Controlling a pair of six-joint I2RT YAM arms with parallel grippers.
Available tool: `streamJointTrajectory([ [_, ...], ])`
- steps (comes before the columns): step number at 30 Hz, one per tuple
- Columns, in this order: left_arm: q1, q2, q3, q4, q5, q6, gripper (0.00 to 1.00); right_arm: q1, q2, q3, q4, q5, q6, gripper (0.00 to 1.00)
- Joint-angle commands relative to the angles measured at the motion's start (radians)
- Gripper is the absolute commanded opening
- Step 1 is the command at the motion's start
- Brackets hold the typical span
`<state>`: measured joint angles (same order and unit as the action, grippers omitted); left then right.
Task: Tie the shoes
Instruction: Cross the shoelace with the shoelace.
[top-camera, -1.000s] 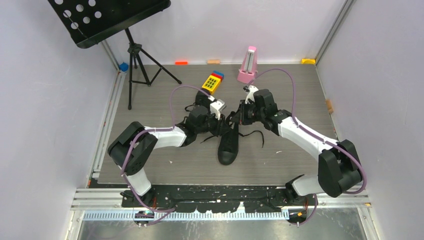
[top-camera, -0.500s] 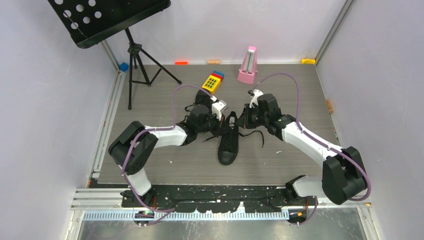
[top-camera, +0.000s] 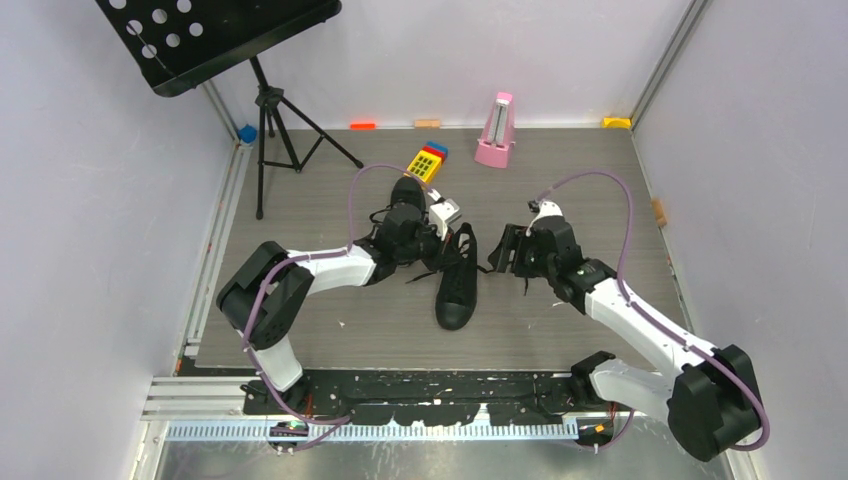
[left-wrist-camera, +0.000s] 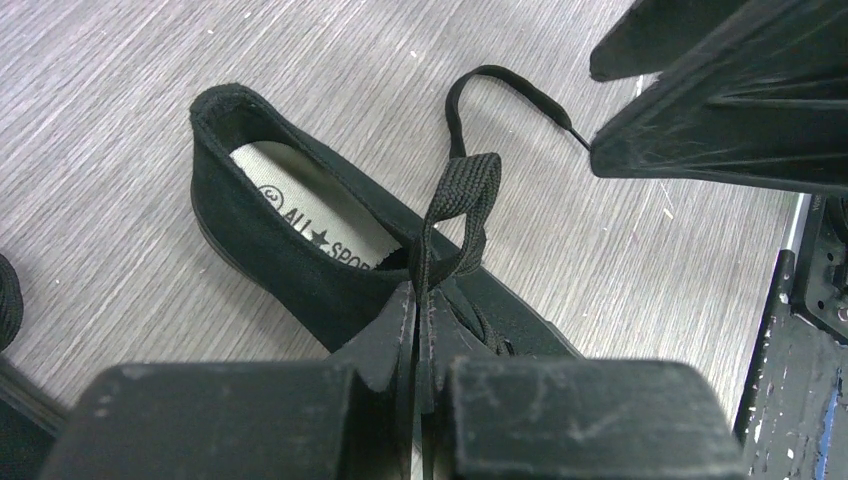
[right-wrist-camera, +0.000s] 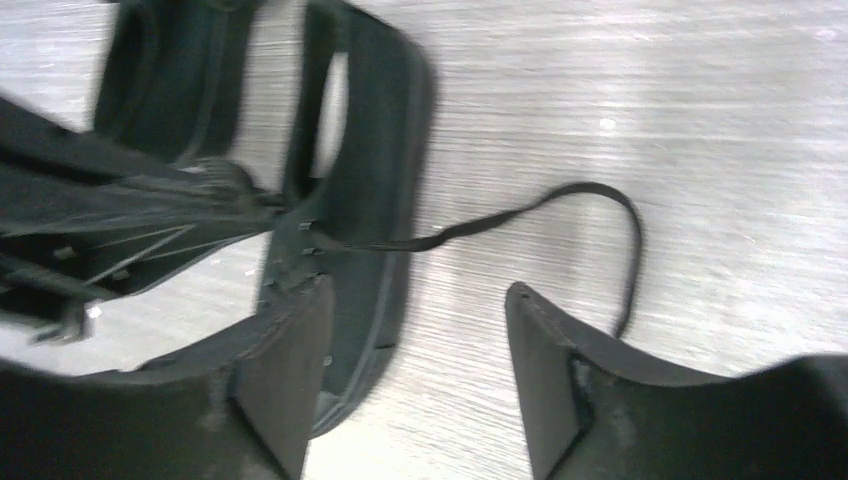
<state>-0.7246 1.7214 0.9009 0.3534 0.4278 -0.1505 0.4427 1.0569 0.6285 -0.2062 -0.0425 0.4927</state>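
Note:
One black shoe (top-camera: 458, 288) lies in the middle of the table, toe toward the near edge; its grey insole (left-wrist-camera: 300, 205) shows in the left wrist view. My left gripper (top-camera: 434, 246) is at the shoe's left side, shut on a loop of its black lace (left-wrist-camera: 463, 190), pinched between the fingertips (left-wrist-camera: 402, 310). My right gripper (top-camera: 502, 256) stands open to the right of the shoe, apart from it, with nothing between its fingers (right-wrist-camera: 545, 340). A loose lace end (right-wrist-camera: 590, 195) lies on the floor ahead of it. A second shoe (top-camera: 405, 190) is mostly hidden behind my left arm.
A black music stand (top-camera: 215, 35) on a tripod fills the back left. A pink metronome (top-camera: 495, 130) and a yellow keypad toy (top-camera: 425, 165) sit behind the shoes. Small coloured blocks (top-camera: 362, 125) line the back wall. Walls close in on both sides.
My right gripper let go of the lace, opened, and pulled back to the right and nearer. My left gripper closed on the lace loop and stayed by the shoe.

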Motion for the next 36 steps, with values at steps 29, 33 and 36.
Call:
streamJointTrajectory([
  [29,-0.004,-0.05,0.015,0.037,0.065,0.028,0.0,0.068,0.536,0.267,-0.248,0.369,0.859,0.38],
  [33,-0.004,-0.051,0.016,0.034,0.065,0.029,0.0,0.068,0.538,0.222,-0.162,0.309,0.826,0.14],
  [36,-0.004,-0.046,0.022,0.025,0.067,0.029,0.0,0.069,0.512,0.22,-0.168,0.285,0.758,0.0],
])
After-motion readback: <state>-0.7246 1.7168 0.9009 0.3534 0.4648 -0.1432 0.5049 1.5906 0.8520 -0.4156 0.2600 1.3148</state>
